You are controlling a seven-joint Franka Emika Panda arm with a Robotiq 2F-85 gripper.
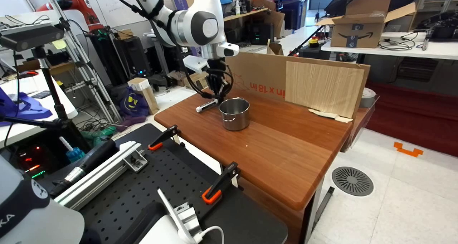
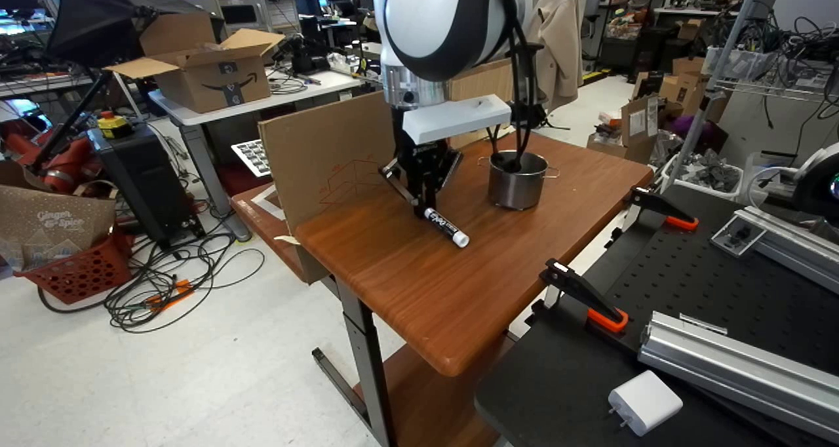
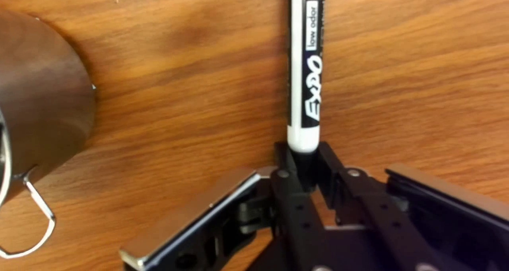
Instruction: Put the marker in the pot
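Note:
The marker [image 1: 206, 106] is white and black and also shows in an exterior view [image 2: 448, 228] and in the wrist view [image 3: 306, 68]. My gripper [image 3: 304, 155] is shut on the marker's dark end, with one finger on each side; that end is partly hidden between the fingers. The marker's white end points away from the gripper. I cannot tell whether the marker touches the table. The silver pot [image 1: 234, 115] stands upright beside the gripper, apart from it, and also shows in an exterior view [image 2: 514, 188] and at the wrist view's left edge [image 3: 43, 88].
The wooden table [image 1: 286, 154] holds the pot. A cardboard wall [image 1: 257, 70] stands along one table edge. Black clamps with orange pads [image 2: 583, 293] sit at the edge of a black perforated board [image 1: 171, 186]. Arm cables [image 2: 521, 106] hang near the pot.

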